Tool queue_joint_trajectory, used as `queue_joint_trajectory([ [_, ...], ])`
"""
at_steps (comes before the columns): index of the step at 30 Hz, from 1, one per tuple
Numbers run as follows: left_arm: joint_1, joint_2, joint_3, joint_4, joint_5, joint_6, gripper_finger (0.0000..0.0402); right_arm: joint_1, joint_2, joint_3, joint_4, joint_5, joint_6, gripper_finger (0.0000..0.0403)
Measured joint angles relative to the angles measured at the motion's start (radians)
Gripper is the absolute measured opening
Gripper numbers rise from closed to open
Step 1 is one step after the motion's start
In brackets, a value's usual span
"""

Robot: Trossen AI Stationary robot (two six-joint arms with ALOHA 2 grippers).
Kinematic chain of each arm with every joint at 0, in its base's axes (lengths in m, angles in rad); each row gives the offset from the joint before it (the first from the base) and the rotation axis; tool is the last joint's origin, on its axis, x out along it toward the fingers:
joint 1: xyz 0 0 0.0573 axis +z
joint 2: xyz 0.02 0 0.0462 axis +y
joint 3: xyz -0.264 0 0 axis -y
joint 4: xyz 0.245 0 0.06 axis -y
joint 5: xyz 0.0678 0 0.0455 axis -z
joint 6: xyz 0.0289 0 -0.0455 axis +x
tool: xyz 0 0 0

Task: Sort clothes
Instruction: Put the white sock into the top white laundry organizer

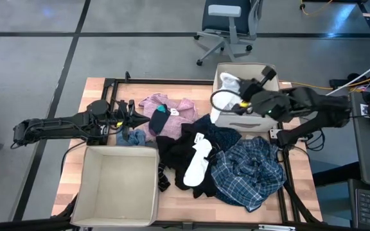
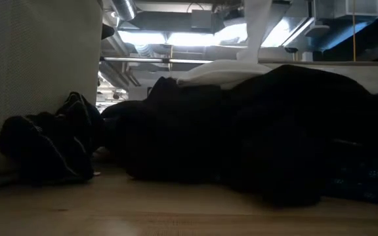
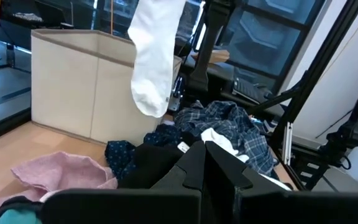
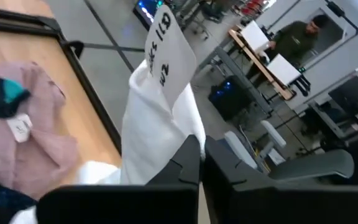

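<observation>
Overhead, low and wrist views of the sorting bench [image 1: 95, 90]. The right gripper [image 1: 244, 90] hangs over the near edge of the beige fabric bin [image 1: 272, 80] at the bench's far right. Its jaws are pressed together on a white sock [image 3: 153, 59], which dangles above and in front of the bin; a paper tag [image 4: 166, 46] stands up from the held end.

The left gripper [image 1: 135, 117] reaches in from the left edge, just beside the pink patterned top [image 1: 172, 117]. Its jaws appear closed and empty, though the wrist view shows them only from behind.

A dark sock with a teal end [image 1: 158, 119] lies on the pink top, which also carries a small white label [image 4: 20, 127]. A small blue denim item [image 1: 133, 137] sits between the left gripper and the second, empty beige bin [image 1: 88, 186] at the near left.

The central heap holds black pieces [image 1: 175, 157] with another white sock [image 1: 198, 163] lying on them. The blue-white plaid shirt [image 1: 249, 172] spreads to the heap's right. A dark dotted garment [image 1: 220, 136] lies between the heap and the far bin.
</observation>
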Motion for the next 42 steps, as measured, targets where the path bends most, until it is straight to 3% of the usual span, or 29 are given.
queue_joint_trajectory([
  [11, 0.000, 0.000, 0.000, 0.024, 0.000, -0.003, 0.0001, -0.011, -0.114, -0.041, -0.324, 0.026, 0.322, 0.0007],
  [27, 0.000, 0.000, 0.000, 0.020, -0.020, 0.002, 0.0001, -0.012, -0.356, -0.423, -0.321, 0.026, 0.575, 0.0011],
  [30, 0.000, 0.000, 0.000, 0.020, -0.021, 0.023, 0.0001, -0.020, -0.369, -0.472, -0.323, 0.078, 0.612, 0.0008],
  [35, 0.000, 0.000, 0.000, 0.019, -0.021, 0.025, 0.0001, -0.124, -0.372, -0.532, -0.316, 0.186, 0.640, 0.0006],
  [42, 0.000, 0.000, 0.000, 0.018, -0.021, 0.035, 0.0001, -0.333, -0.330, -0.544, -0.282, 0.149, 0.544, 0.0004],
])
